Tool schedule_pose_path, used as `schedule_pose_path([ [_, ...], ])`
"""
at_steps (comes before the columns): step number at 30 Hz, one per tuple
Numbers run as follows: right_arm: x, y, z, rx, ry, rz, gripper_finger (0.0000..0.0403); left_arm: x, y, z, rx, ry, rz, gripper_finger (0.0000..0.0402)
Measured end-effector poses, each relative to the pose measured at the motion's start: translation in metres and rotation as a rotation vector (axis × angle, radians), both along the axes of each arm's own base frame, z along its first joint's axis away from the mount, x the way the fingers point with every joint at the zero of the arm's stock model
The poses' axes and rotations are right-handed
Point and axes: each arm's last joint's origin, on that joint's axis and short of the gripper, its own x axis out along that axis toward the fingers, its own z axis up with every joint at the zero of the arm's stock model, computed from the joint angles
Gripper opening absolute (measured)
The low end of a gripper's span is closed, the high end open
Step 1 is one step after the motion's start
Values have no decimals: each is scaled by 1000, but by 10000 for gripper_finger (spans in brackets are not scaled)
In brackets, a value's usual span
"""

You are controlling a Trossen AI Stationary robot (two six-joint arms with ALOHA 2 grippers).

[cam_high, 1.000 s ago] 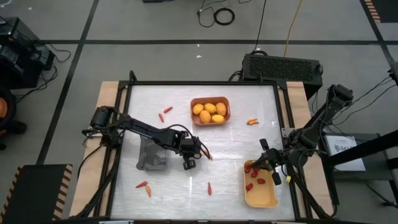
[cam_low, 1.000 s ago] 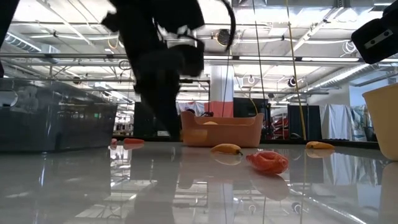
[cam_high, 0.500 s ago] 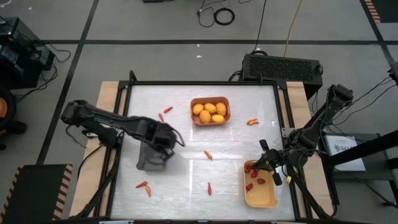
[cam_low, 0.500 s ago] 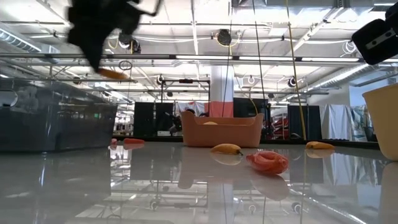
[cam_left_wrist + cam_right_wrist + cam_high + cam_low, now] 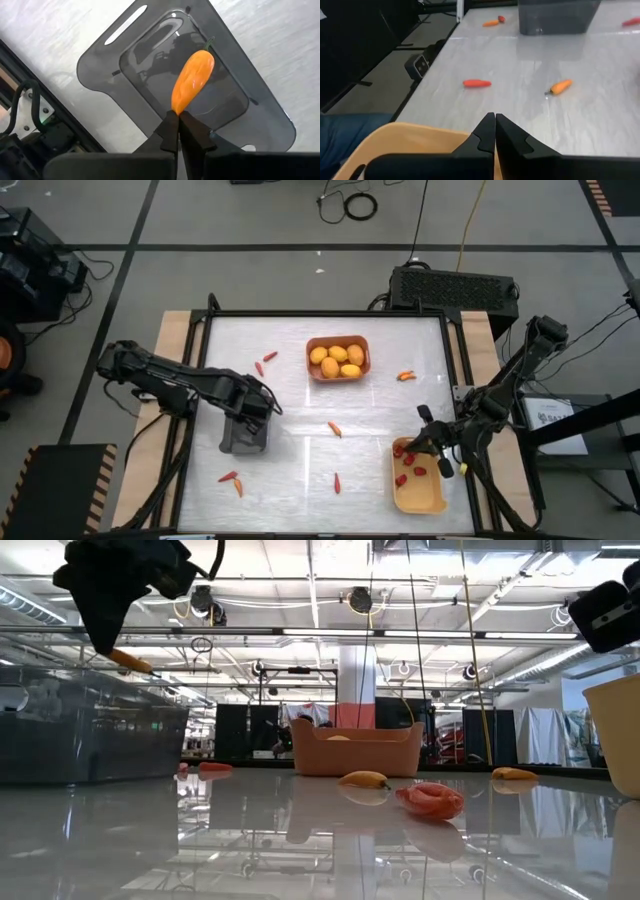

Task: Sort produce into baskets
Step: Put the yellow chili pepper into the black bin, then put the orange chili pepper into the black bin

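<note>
My left gripper (image 5: 262, 408) hangs over the dark grey basket (image 5: 243, 435) at the table's left and is shut on an orange chili (image 5: 192, 82). In the low view the chili (image 5: 133, 662) shows under the gripper (image 5: 108, 646), high above the table. My right gripper (image 5: 412, 444) waits shut over the far end of the yellow basket (image 5: 420, 492), which holds several red berries (image 5: 405, 470). The orange basket (image 5: 338, 358) at the far middle holds several yellow-orange fruits (image 5: 340, 361). My left gripper pinches the chili's pointed end (image 5: 176, 107) between its two fingertips, opposite the green stem (image 5: 210, 43). The fingers come from above, pointing down. The chili sticks out below them at a slant, lifted clear above the dark grey basket's floor (image 5: 140, 65).
Loose chili pieces lie on the white table: one at the middle (image 5: 333, 429), one nearer the front (image 5: 337, 481), two at the near left (image 5: 232, 478), two at the far left (image 5: 264, 362), and two to the right of the orange basket (image 5: 405, 376).
My left gripper has risen and swung from the table's middle toward its left edge, turning about its own axis, and now hangs over the dark grey basket. It stays shut on the orange chili, which has travelled with it. The right arm has kept still.
</note>
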Motion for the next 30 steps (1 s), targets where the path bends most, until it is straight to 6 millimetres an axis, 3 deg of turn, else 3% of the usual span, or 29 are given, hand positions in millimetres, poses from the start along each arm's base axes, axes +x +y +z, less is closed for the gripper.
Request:
schedule_pose_path([
  [5, -1, -1, -2, -3, 24, -9, 4, 0, 0, 0, 1, 0, -5, 37],
  [11, -1, -1, -2, -1, 23, -10, 4, 0, 1, 0, 30, -6, -9, 94],
  [17, -1, -1, -2, -7, 19, -10, 4, 5, 7, 1, 160, -78, 29, 132],
  [24, -1, -1, -2, -35, 9, -2, 4, 22, 47, 2, 199, -170, 44, 138],
  [30, -1, -1, -2, -43, 7, 1, 4, 31, 100, -1, 191, -211, 71, 148],
])
